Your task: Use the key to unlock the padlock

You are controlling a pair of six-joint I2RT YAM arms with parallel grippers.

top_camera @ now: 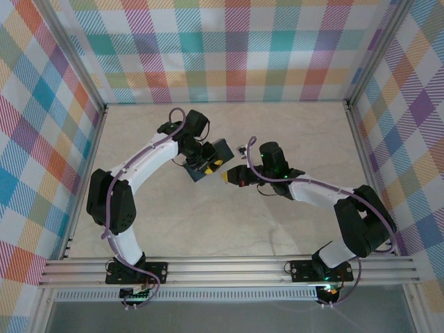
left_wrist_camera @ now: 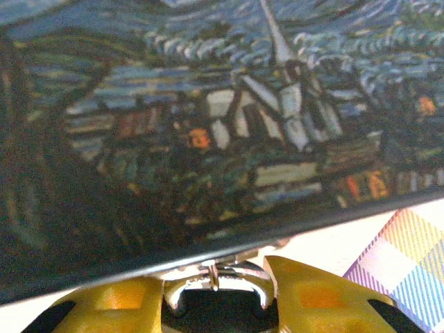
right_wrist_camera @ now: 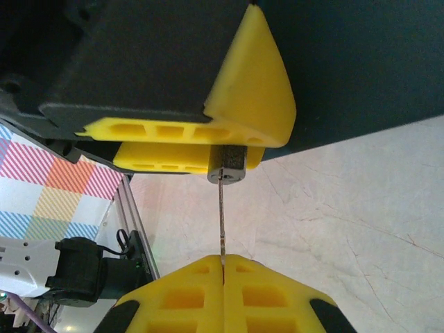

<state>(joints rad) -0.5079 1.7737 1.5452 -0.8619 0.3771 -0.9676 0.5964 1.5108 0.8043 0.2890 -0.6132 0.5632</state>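
Key meeting lock, both my grippers closed on small metal.

My left gripper (right_wrist_camera: 230,154) is clamped on the padlock (right_wrist_camera: 226,166), its shackle loop (left_wrist_camera: 215,281) showing between those fingers and the blue printed tin (left_wrist_camera: 208,125) just beyond them. My right gripper (right_wrist_camera: 223,267) is pinched together on the key (right_wrist_camera: 221,215), whose thin blade runs straight from my fingertips to the padlock's keyway. I judge the lock light, hard and slippery, so best held by its flat sides. The blade looks bendable, so I should turn it without side load.
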